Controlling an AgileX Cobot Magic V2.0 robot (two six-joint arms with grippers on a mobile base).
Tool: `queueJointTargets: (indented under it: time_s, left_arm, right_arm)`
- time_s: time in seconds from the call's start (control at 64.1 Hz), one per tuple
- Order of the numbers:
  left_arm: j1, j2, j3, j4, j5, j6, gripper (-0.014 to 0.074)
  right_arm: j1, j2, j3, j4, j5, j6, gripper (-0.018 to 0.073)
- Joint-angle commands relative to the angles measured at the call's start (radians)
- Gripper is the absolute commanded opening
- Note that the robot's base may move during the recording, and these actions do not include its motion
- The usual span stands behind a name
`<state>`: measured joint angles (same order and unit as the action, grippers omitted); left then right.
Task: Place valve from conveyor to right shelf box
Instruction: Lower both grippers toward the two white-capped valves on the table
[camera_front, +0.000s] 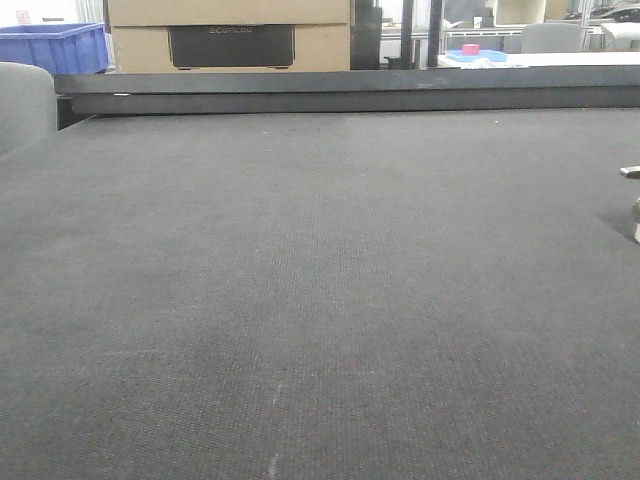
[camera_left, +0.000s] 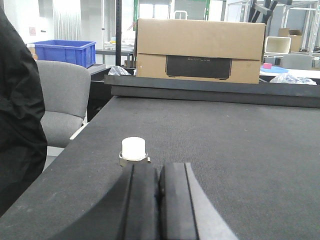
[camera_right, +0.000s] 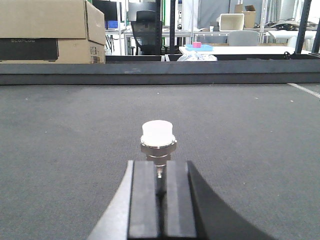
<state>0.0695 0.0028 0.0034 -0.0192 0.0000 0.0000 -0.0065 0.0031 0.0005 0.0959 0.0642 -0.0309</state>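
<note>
I work in an industrial workshop or warehouse-like lab: a wide conveyor (camera_front: 320, 300) with a black rail (camera_front: 350, 97) fills my view, and beyond it stand a big cardboard box (camera_left: 200, 42), a blue crate (camera_left: 65, 51), a grey chair (camera_left: 62, 97) and a metal post (camera_left: 119, 25).

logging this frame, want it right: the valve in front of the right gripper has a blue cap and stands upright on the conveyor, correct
Not quite: the valve has a white cap, not blue. The right wrist view shows it standing upright on the conveyor in front of the right gripper.

All three cameras look low across the conveyor (camera_front: 300, 300) toward its rail (camera_front: 350, 95) (shared backdrop).
</note>
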Motion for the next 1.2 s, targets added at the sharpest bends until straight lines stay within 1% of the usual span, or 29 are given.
queueJointTargets:
  time_s: [0.0,0.406,0.624,0.765,0.874,0.936,0.983,1.03,1.093,1.155,1.186]
  left_arm:
    - [0.002,-0.003,-0.003,-0.006,-0.018,0.0,-0.0111]
    - [0.002,-0.003,-0.003,-0.006,-0.018,0.0,-0.0111]
    - [0.002,-0.003,-0.003,-0.006,-0.028,0.0,-0.0111]
    - [0.002,-0.003,-0.003,-0.006,-0.079,0.0,-0.0111]
    - [0.002,-0.003,-0.003,-0.006,-0.185,0.0,-0.0111]
    - [0.002,-0.003,-0.024,-0.006,-0.189,0.0,-0.0111]
    - [0.002,-0.003,-0.066,-0.006,-0.162,0.0,-0.0111]
    - [0.002,-0.003,-0.131,-0.001,-0.096,0.0,-0.0111]
    - [0.002,-0.003,-0.245,0.019,0.047,0.0,-0.0111]
    - [0.002,0.04,-0.351,0.056,0.187,0.0,-0.0111]
    - [0.002,0.064,-0.396,0.073,0.241,0.0,-0.011]
  right_arm:
    - [0.001,-0.003,0.0,0.0,-0.02,-0.001,-0.0163]
    - [0.001,-0.003,0.0,0.0,-0.02,-0.001,-0.0163]
    - [0.0,-0.003,0.0,0.0,-0.108,-0.001,-0.0163]
    - [0.0,-0.003,0.0,0.0,-0.125,-0.001,-0.0163]
    - [0.0,-0.003,0.0,0.0,-0.181,-0.001,-0.0163]
    - [0.0,-0.003,-0.036,0.0,-0.174,-0.001,-0.0163]
    - [0.0,-0.003,-0.092,0.0,-0.154,-0.001,-0.0163]
    - [0.0,-0.003,-0.162,0.0,-0.108,-0.001,-0.0163]
    - [0.0,-0.003,-0.249,0.0,-0.044,-0.001,-0.0155]
    - [0.0,0.017,-0.359,0.0,0.027,-0.001,-0.0107]
    - [0.0,0.037,-0.401,0.0,0.066,-0.001,-0.006]
